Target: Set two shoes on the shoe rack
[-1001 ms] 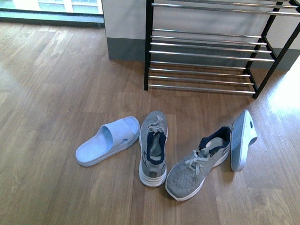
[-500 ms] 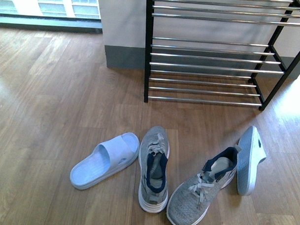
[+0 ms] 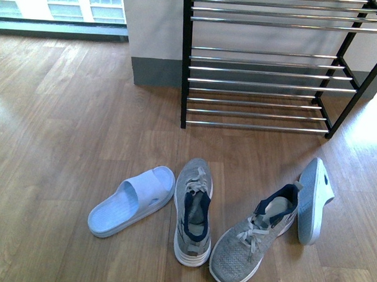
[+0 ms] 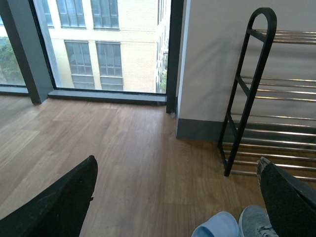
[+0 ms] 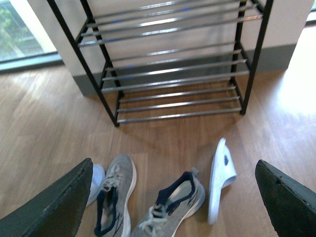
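Two grey knit sneakers lie on the wood floor in front of the shoe rack (image 3: 186, 60): one (image 3: 193, 210) points at the rack, the other (image 3: 253, 242) lies angled to its right. A pale blue slide (image 3: 132, 201) lies left of them, and another (image 3: 314, 200) stands on its edge at the right. Neither arm shows in the front view. My left gripper (image 4: 177, 163) is open above the floor, with the slide's toe (image 4: 217, 228) and a sneaker toe (image 4: 256, 222) below it. My right gripper (image 5: 174, 165) is open above the angled sneaker (image 5: 175, 202), facing the rack (image 5: 108, 98). Both hold nothing.
The rack stands against a white wall with a grey skirting (image 3: 157, 70). A floor-length window (image 3: 57, 6) with a dark frame (image 4: 174, 49) lies to the left. Bare wood floor (image 3: 65, 124) stretches left of the shoes.
Between one second and half a second ago the front view shifted, so the shoes and rack sit lower in the picture. Since then only my right gripper has moved.
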Controlling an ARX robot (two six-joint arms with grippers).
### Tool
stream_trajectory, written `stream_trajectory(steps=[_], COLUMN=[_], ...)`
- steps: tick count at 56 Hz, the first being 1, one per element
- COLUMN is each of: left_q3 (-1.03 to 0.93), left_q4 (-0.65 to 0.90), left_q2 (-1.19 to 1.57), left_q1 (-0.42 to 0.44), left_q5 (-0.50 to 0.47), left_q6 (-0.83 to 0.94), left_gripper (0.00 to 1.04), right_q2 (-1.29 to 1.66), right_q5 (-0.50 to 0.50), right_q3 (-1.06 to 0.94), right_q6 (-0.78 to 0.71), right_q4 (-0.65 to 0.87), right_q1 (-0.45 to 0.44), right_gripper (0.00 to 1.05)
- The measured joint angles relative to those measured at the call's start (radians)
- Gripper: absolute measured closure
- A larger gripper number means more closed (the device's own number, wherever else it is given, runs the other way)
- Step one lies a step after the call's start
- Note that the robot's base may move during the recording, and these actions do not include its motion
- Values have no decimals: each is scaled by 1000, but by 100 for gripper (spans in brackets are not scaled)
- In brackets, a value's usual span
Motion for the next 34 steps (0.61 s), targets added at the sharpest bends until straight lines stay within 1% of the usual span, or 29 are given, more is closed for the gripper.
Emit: stream_trajectory(steps=[6, 16, 26, 34], left_q3=[0, 0, 0, 0], left_q4=[0, 0, 0, 0], left_q2=[0, 0, 0, 0], left_q1=[0, 0, 0, 0], left_q5=[0, 0, 0, 0], left_q6=[0, 0, 0, 0], left_gripper=[9, 9, 9, 9], right_q2=[346, 838, 1162, 1388], right_q5=[18, 6, -8, -6], right_q3=[113, 354, 563, 708], right_q6=[46, 132, 216, 254], right_q4=[93, 80, 14, -30], right_q1=[44, 111, 122, 101], right_gripper=[9, 9, 9, 9])
